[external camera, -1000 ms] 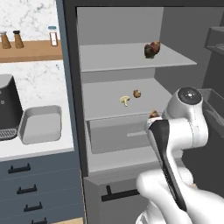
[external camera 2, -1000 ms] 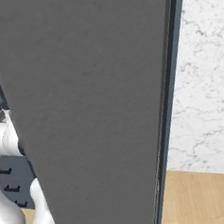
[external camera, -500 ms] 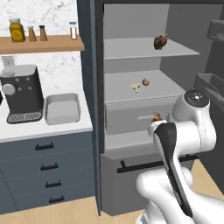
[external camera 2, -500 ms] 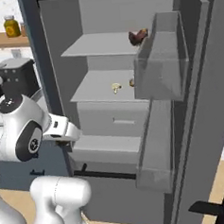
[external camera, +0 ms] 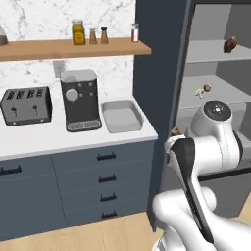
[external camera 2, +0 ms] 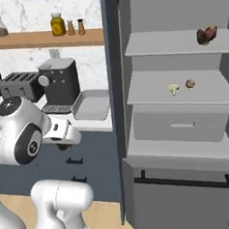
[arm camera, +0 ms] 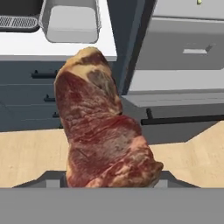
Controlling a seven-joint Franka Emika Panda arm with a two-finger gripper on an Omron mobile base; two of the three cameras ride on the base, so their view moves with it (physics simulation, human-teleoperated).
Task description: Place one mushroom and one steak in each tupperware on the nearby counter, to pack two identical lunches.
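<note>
While clamped in the tool [arm camera: 111,181], marbled red steak [arm camera: 103,131] — fat-edged, lumpy, smooth grey tupperware [arm camera: 72,19] on white counter [arm camera: 26,46].

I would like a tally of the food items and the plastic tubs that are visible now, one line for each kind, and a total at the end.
Steaks: 2 (held steak; shelf steak)
Mushrooms: 2 (pale mushroom; brown mushroom)
Tubs: 1 (tupperware on the counter)
Total: 5
</note>
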